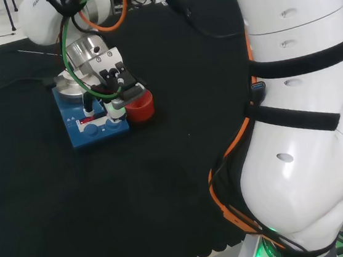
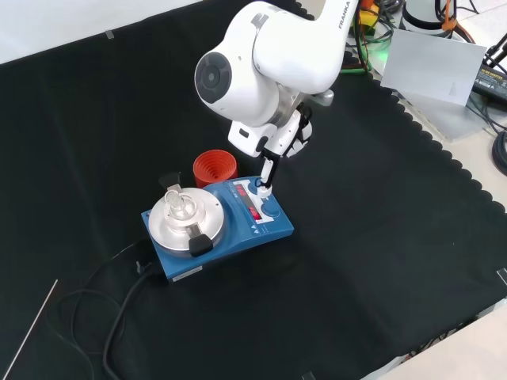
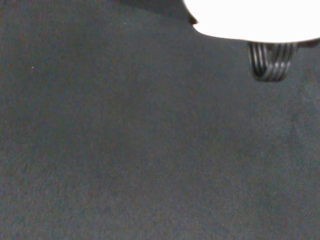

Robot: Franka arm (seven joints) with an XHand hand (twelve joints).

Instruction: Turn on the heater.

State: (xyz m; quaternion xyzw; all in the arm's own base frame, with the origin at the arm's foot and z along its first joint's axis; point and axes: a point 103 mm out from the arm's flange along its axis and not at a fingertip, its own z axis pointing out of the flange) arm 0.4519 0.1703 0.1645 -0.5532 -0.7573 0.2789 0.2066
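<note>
Because it is a squat blue box with a round metal top plate, the heater (image 2: 218, 226) looks heavy and stiff enough to stay put under a press; it needs no lifting, only a touch on the knobs and switch of its sloped front panel. It sits mid-cloth in the front view, a small clear glass flask (image 2: 180, 207) on its plate. One extended finger of the black and white hand (image 2: 268, 170) reaches down to that panel, gripping nothing. A red ribbed ring stand (image 2: 215, 168) stands just beside the heater.
</note>
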